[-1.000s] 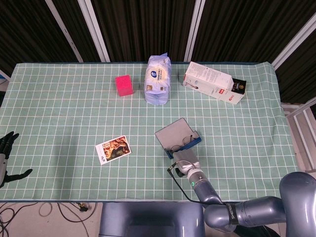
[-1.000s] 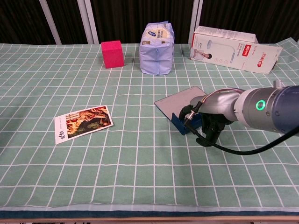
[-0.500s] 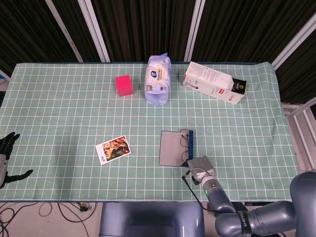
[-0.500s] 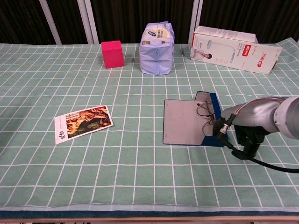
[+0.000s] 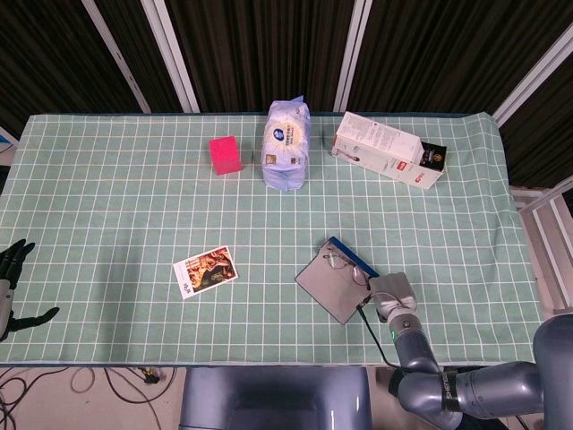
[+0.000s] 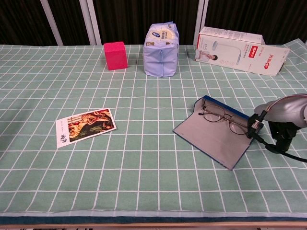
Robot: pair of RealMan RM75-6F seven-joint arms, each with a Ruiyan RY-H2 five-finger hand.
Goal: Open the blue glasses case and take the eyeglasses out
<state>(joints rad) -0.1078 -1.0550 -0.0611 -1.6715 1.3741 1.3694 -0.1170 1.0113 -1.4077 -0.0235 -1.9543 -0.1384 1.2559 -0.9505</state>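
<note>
The blue glasses case [image 5: 333,285] [image 6: 215,136] lies open on the green checked cloth, grey lining up and its blue base along the far edge. The eyeglasses [image 5: 346,262] [image 6: 222,120] rest in the base, folded. My right hand [image 5: 395,291] [image 6: 277,130] sits at the case's right end, close against it. Its fingers are tucked under the wrist and mostly hidden, so I cannot tell whether they grip the case. My left hand [image 5: 11,285] hangs off the table's left edge with its fingers spread and nothing in it.
A picture card [image 5: 205,271] [image 6: 85,126] lies left of the case. Along the back stand a pink block [image 5: 225,154] [image 6: 115,55], a blue-white tissue pack [image 5: 286,143] [image 6: 161,50] and a white carton [image 5: 388,161] [image 6: 241,50].
The right hand has moved to the right along the front edge. The open case has swung round and shifted right with it, the glasses staying in the base. The left hand has not moved.
</note>
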